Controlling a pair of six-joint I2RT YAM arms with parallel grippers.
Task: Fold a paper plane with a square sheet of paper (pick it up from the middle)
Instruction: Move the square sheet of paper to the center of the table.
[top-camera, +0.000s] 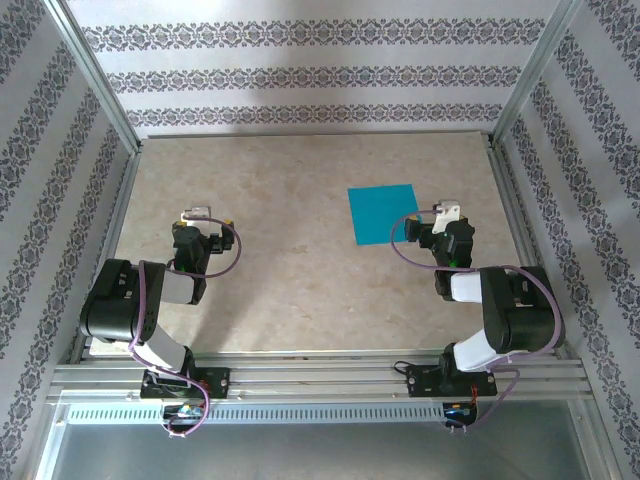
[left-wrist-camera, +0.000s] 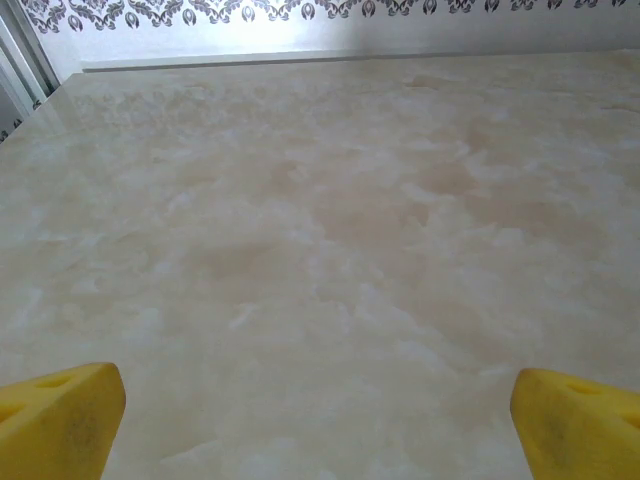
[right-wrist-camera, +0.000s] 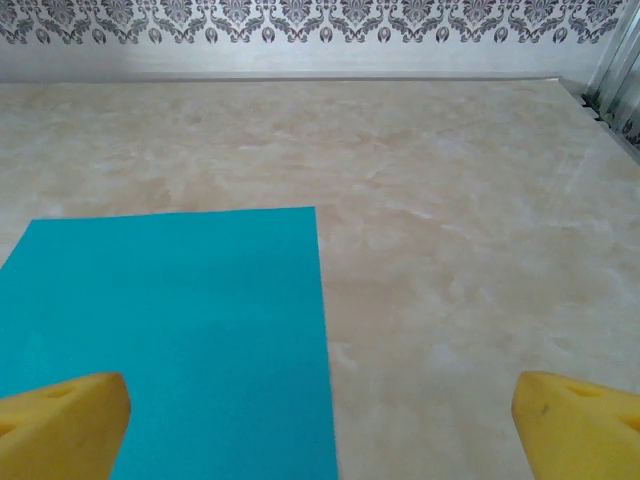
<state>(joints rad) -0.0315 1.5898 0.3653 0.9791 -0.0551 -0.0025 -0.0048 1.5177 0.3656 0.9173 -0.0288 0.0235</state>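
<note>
The square sheet of paper (top-camera: 383, 213) is teal-blue and lies flat and unfolded on the beige table (top-camera: 300, 280), right of centre. My right gripper (top-camera: 432, 224) hovers above the table by the sheet's right edge. In the right wrist view the square sheet of paper (right-wrist-camera: 180, 330) covers the lower left, and the right gripper (right-wrist-camera: 320, 430) stands open, its yellow fingertips (right-wrist-camera: 60, 425) wide apart with nothing between them. My left gripper (top-camera: 205, 222) rests over bare table at the left. Seen from its wrist, the left gripper (left-wrist-camera: 320, 425) is open and empty. The paper plane is out of view.
Patterned walls with metal frame posts (top-camera: 95, 75) close in the table on the left, back and right. A metal rail (top-camera: 320, 375) runs along the near edge by the arm bases. Bare tabletop lies between the two arms.
</note>
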